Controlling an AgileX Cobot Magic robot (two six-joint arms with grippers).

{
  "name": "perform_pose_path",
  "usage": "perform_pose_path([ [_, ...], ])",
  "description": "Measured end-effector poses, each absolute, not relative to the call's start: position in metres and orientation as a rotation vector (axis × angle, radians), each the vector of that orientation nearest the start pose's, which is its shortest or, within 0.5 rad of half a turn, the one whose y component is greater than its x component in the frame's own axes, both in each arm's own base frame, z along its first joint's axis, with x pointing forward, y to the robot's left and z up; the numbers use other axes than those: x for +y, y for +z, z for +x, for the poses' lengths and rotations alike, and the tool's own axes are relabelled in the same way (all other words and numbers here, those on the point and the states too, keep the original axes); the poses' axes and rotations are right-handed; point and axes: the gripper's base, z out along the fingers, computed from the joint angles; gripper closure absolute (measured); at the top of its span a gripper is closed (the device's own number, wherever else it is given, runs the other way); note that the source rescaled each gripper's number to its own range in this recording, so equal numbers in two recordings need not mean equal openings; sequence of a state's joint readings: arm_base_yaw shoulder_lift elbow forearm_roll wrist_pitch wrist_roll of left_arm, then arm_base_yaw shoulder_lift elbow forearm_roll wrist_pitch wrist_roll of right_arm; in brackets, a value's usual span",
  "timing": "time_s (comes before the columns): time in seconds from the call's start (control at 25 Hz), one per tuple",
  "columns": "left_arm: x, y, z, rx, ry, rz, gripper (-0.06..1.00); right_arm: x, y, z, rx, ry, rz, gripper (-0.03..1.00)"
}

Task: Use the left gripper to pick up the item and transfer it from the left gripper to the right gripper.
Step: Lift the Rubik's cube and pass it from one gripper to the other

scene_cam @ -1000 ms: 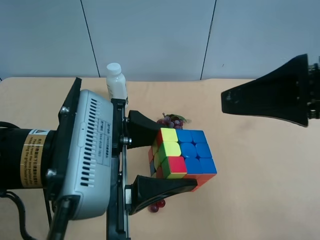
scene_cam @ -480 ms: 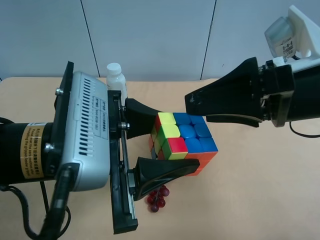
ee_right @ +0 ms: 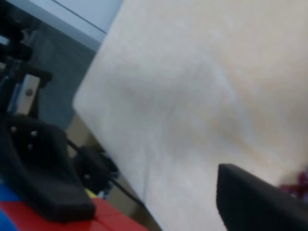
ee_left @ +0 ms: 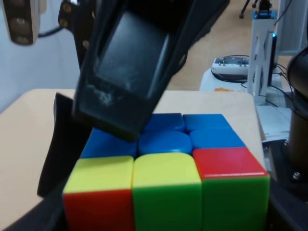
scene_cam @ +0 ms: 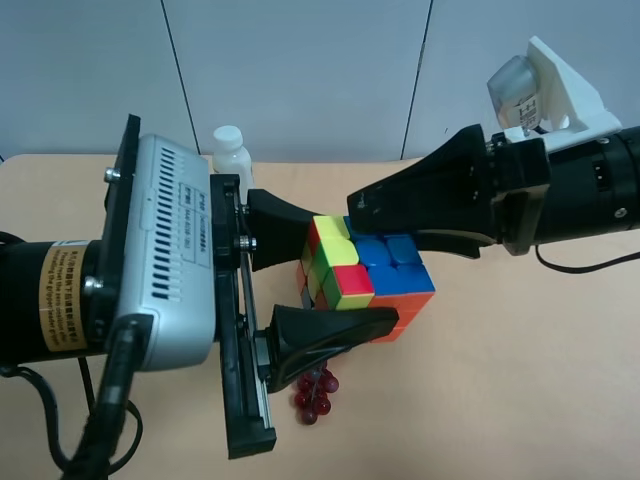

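Note:
The item, a small puzzle cube (scene_cam: 365,285), is clamped between the two black fingers of my left gripper (scene_cam: 355,280), the one bearing the grey slotted box, and is held above the table. My right gripper (scene_cam: 385,225), with the white bracket, reaches in from the exterior high view's right. One of its fingers lies over the cube's blue face. In the left wrist view that finger (ee_left: 127,79) sits right above the blue squares of the cube (ee_left: 166,185). In the right wrist view the right gripper (ee_right: 144,187) has its jaws apart, with one finger (ee_right: 43,178) against the cube's red face (ee_right: 43,222).
A white bottle (scene_cam: 230,152) stands at the back of the tan table (scene_cam: 520,380). A bunch of dark red grapes (scene_cam: 314,392) lies on the table under the left gripper. A blue-grey wall runs behind the table.
The right gripper has come in from the view's right edge to the cube, and its finger now lies over the blue face. The left gripper still holds the cube and has shifted slightly.

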State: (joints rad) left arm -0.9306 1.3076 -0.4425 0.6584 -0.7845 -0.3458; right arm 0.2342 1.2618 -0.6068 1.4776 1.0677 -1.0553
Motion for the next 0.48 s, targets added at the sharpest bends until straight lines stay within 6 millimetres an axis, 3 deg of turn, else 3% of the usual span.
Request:
perform_pose_path([
  [0.48, -0.208, 0.242, 0.125, 1.27, -0.946, 1.111, 0.94, 0.136, 0.234, 0.203, 2.113, 1.737, -0.477, -0.03],
])
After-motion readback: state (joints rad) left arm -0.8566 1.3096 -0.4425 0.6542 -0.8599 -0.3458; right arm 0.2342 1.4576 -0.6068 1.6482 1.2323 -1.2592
